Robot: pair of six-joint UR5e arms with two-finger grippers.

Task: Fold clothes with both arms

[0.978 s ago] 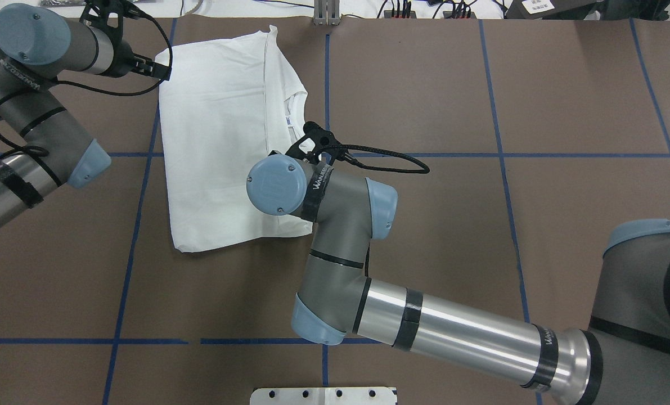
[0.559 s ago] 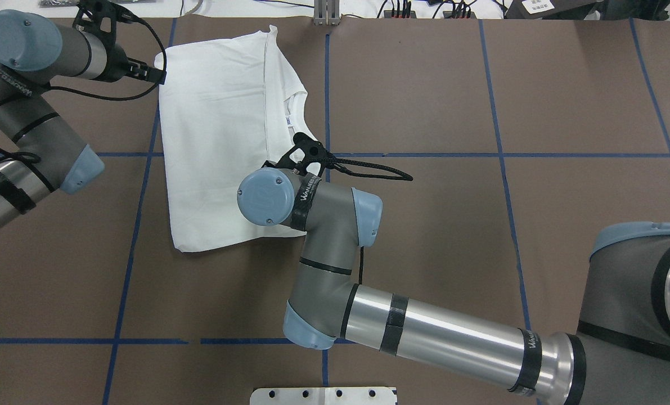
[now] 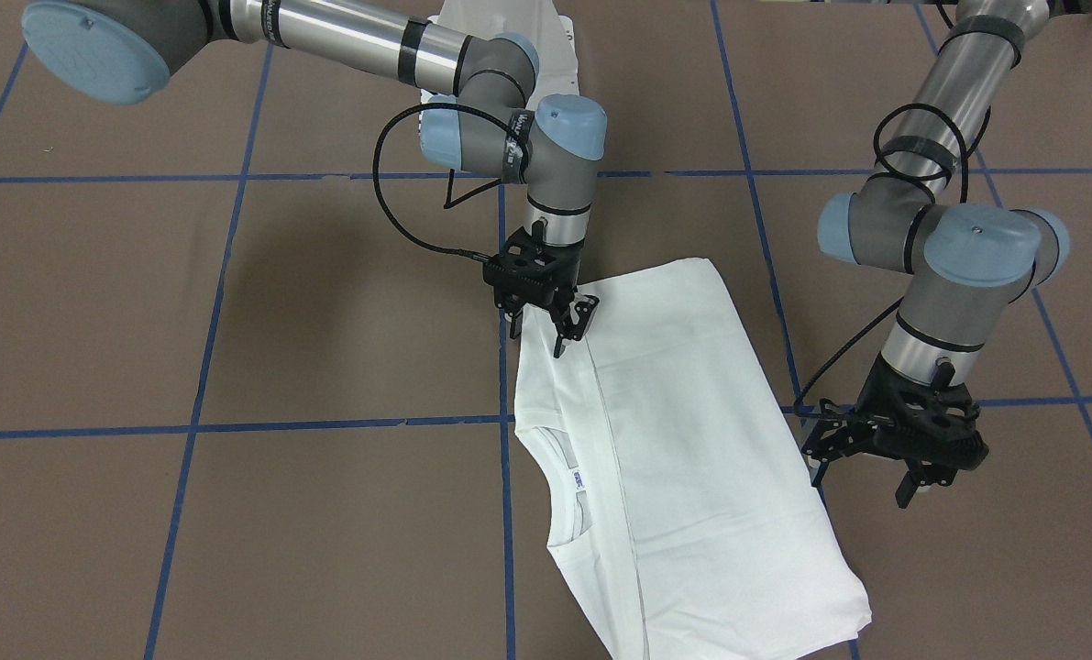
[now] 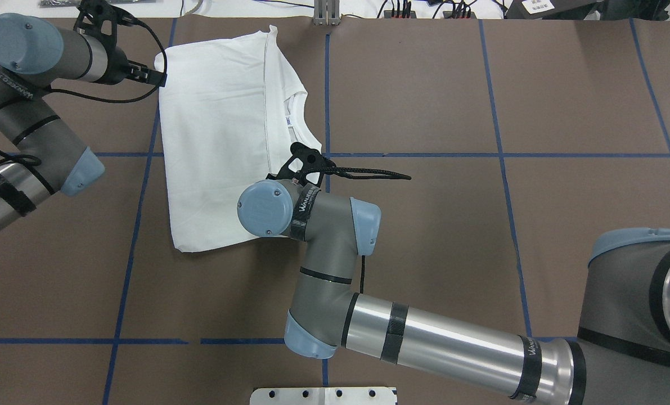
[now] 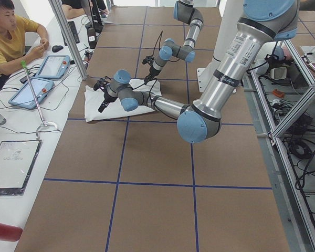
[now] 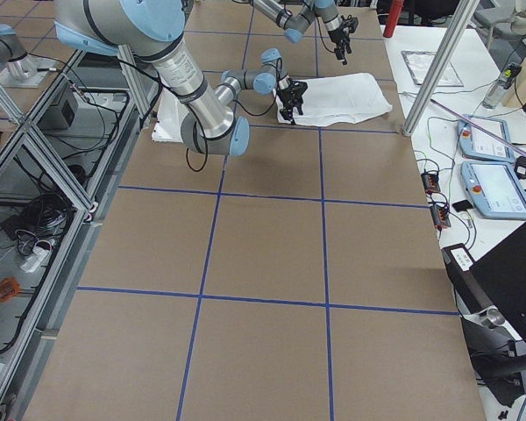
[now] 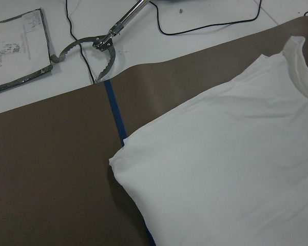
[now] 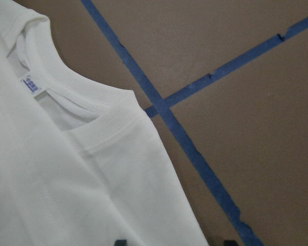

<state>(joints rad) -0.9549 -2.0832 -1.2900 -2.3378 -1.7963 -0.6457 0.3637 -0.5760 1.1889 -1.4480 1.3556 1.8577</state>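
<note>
The clothes, one white T-shirt [image 4: 216, 140] [image 3: 692, 440], lie folded lengthwise and flat on the brown table, with the neck label [image 8: 32, 84] showing at the collar. My right gripper [image 3: 546, 335] hangs open just above the shoulder edge beside the collar. Its two fingertips [image 8: 120, 241] stand wide apart over the cloth edge, holding nothing. From overhead this gripper is hidden under its own wrist. My left gripper [image 3: 862, 481] [image 4: 152, 76] hovers open beside the shirt's far hem corner [image 7: 118, 161], clear of the cloth.
Blue tape lines [image 4: 326, 101] cross the table. The white pedestal plate [image 4: 323, 395] sits at the robot's edge. Beyond the far edge a person [image 5: 10, 37] sits by tablets [image 5: 42, 79]. A metal grabber tool [image 7: 100, 43] lies off the mat.
My right wrist has shifted a little left and toward the robot over the shirt's edge. The left gripper has drawn slightly away from the shirt's corner. The shirt has not moved.
</note>
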